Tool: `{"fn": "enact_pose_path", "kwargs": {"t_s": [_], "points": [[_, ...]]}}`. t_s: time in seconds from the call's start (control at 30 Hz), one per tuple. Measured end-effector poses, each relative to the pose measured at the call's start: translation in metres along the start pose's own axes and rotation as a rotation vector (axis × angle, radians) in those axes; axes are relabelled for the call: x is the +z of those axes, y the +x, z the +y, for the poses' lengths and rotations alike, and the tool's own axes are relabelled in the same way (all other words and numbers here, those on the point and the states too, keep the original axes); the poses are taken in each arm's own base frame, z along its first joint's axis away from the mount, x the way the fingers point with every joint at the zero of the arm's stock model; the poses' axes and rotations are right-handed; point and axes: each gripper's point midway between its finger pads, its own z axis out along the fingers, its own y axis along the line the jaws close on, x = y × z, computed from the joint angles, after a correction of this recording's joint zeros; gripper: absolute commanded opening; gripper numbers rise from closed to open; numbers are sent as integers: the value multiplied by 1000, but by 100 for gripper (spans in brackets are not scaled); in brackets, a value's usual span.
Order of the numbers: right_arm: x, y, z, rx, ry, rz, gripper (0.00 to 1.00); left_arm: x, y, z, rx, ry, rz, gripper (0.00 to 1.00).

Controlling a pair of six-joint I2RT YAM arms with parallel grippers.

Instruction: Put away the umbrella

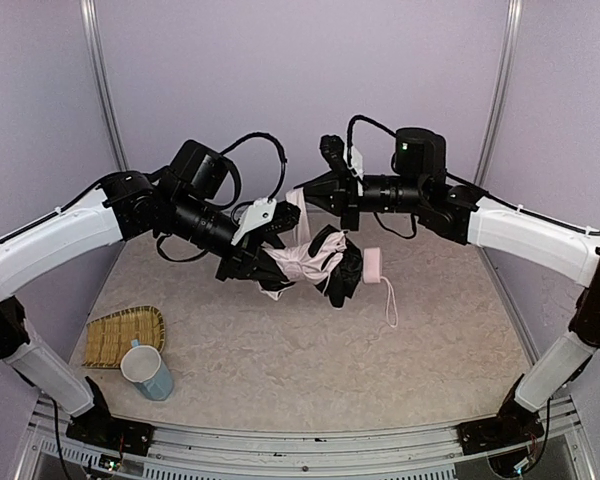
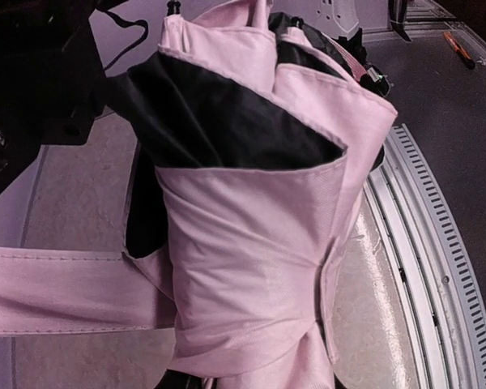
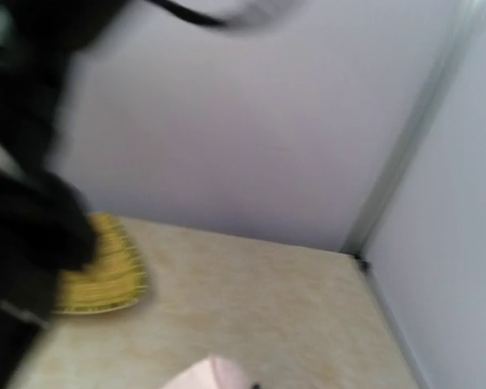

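Left fingers point(image 1: 242, 268) clamped the umbrella point(image 1: 315, 262) above the counter point(image 1: 280, 370), steadying it; right fingers point(image 1: 315, 188), shut, seemingly pinched its band point(image 1: 298, 215) for wrapping.

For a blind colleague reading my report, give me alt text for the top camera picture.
A folded pink-and-black umbrella is held in the air between two robot arms over a table: the left gripper clamps its fabric, the right gripper is shut beside its pink strap. A woven tray and a blue mug sit at its near left.
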Motion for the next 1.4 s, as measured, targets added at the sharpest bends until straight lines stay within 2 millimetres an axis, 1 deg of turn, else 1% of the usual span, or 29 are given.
{"fn": "enact_pose_path", "kwargs": {"t_s": [0.03, 0.07, 0.17, 0.2, 0.23, 0.27, 0.33, 0.5, 0.57, 0.67, 0.73, 0.8, 0.83, 0.87, 0.93, 1.03, 1.07, 1.13, 1.2, 1.27, 1.3, 1.4], "points": [[4, 0, 10, -17, -22, 9, 0, 1, 7, -3, -24, 18, 0, 0], [8, -2, 24, -37, -48, 12, 0, 3, 18, -5, -65, 43, -5, 0], [13, -5, 62, -98, -104, 12, 0, 4, 40, -1, -173, 69, -21, 0], [13, -5, 72, -110, -118, 12, 0, 5, 45, -1, -209, 83, -24, 0], [13, -6, 86, -135, -135, 9, 0, 6, 47, -1, -232, 100, -34, 0], [11, -7, 93, -160, -139, 11, 0, 7, 47, -2, -250, 119, -43, 0], [8, -9, 102, -202, -138, 21, 0, 10, 46, -7, -287, 167, -77, 0], [10, -9, 114, -290, -119, 45, 0, 11, 46, -13, -344, 237, -143, 0], [12, -5, 121, -337, -115, 73, 0, 13, 50, -15, -369, 265, -145, 0], [16, 6, 133, -425, -108, 145, 0, 19, 60, -16, -412, 299, -131, 0], [19, 19, 150, -485, -136, 210, 0, 22, 67, -11, -444, 300, -121, 0], [24, 32, 161, -549, -139, 270, 0, 22, 75, -9, -477, 305, -108, 0], [25, 39, 159, -585, -129, 302, 0, 24, 80, -9, -499, 312, -95, 0], [26, 44, 161, -607, -131, 322, 0, 26, 84, -8, -520, 319, -84, 0], [26, 60, 162, -661, -129, 382, 0, 30, 90, -1, -547, 323, -74, 0], [32, 88, 156, -740, -106, 469, 0, 41, 106, 8, -596, 329, -20, 0], [34, 102, 154, -764, -99, 507, 0, 47, 115, 11, -615, 330, 4, 0], [36, 130, 155, -804, -102, 578, 0, 58, 139, 13, -657, 323, 68, 0], [35, 162, 161, -836, -121, 634, 0, 66, 165, 10, -697, 307, 136, 0], [32, 187, 171, -853, -149, 662, 0, 70, 190, 7, -735, 289, 206, 0], [29, 198, 174, -861, -152, 672, 0, 72, 197, 6, -745, 286, 227, 0], [30, 216, 178, -880, -150, 668, 0, 81, 214, 3, -759, 304, 267, 0]]}}
